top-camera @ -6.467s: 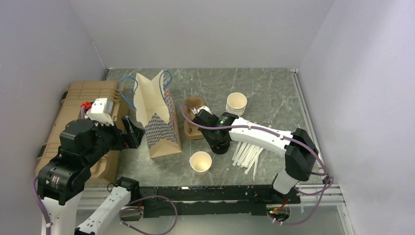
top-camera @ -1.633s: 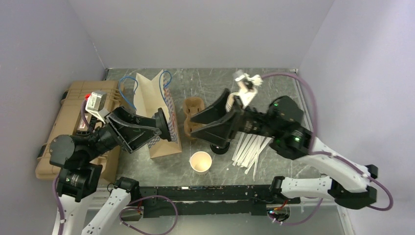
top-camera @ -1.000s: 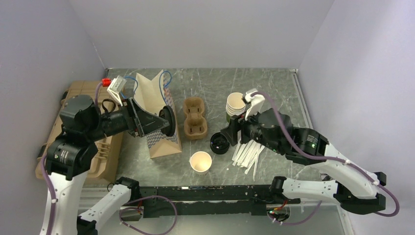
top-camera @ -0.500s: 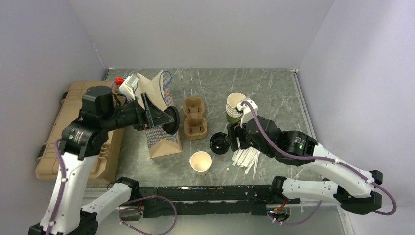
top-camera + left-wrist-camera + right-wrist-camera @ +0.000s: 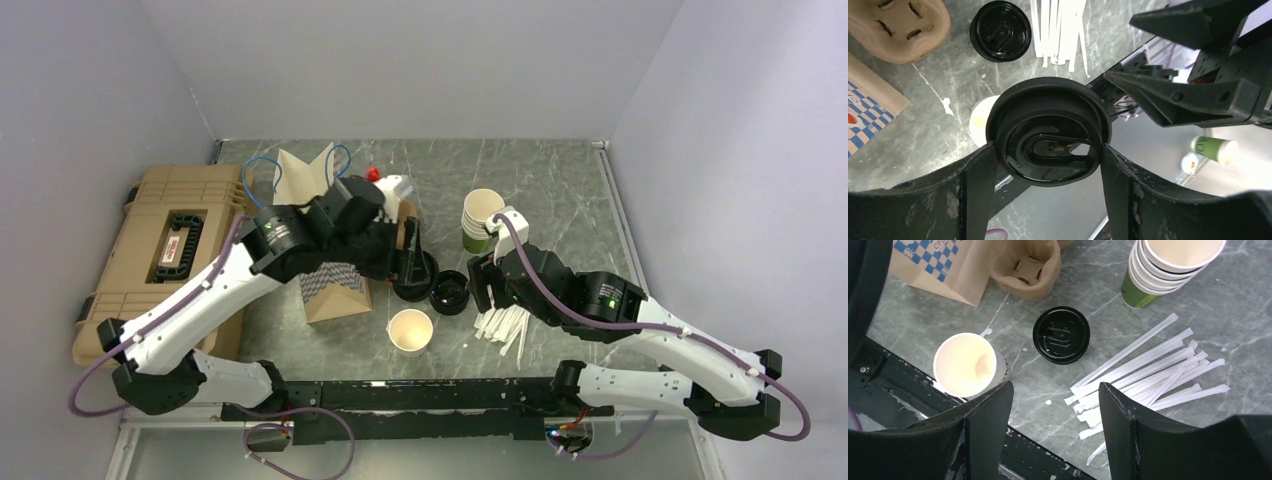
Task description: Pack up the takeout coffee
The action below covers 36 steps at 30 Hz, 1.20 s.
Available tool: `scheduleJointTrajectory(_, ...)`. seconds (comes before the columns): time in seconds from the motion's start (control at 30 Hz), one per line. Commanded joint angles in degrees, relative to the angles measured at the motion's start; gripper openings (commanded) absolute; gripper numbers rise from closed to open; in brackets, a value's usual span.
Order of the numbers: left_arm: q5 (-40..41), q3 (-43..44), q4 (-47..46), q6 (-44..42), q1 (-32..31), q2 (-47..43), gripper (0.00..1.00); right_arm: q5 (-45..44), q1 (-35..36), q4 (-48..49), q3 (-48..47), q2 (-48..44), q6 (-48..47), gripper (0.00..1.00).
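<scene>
1. Cream small paper cup (image 5: 410,331) stands uncapped on the grey marble worktop (image 5: 560,180), nearest the arm bases.
2. Left claw (image 5: 1048,167) is clamped on a round black plastic lid (image 5: 1048,132), held in the air just beyond the cup; capping looks like the step in hand.
3. Right claw (image 5: 1053,410) hovers with its fingers apart and holds nothing, above a spare black lid (image 5: 1061,335) and white paper straws (image 5: 1143,370).
4. Farther back stands the brown checked paper bag (image 5: 325,285), with the cup outside it, so capping and bagging both remain.
</scene>
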<state>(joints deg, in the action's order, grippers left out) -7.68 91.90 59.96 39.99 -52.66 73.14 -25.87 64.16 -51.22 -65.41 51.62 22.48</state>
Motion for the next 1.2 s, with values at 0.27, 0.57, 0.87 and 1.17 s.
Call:
scheduleJointTrajectory(0.27, 24.1, 7.3, 17.2, 10.2, -17.7, 11.9, 0.3, -7.7, -0.2, -5.0, 3.2, -0.9, 3.5, 0.68)
scheduleJointTrajectory(0.57, 25.9, 1.0, 17.8, 16.9, -21.7, 12.2, 0.3, -7.8, -0.2, -6.1, 5.3, -4.4, 5.3, 0.68)
scheduleJointTrajectory(0.87, 25.4, -0.9, 16.3, 16.0, -21.5, 16.2, 0.34, -6.8, -0.2, -6.6, 4.6, -5.7, 5.8, 0.68)
scheduleJointTrajectory(1.17, 20.2, -7.4, 7.0, 12.7, -16.3, 14.1, 0.34, -5.9, -0.2, -7.0, 4.3, -6.9, 6.3, 0.68)
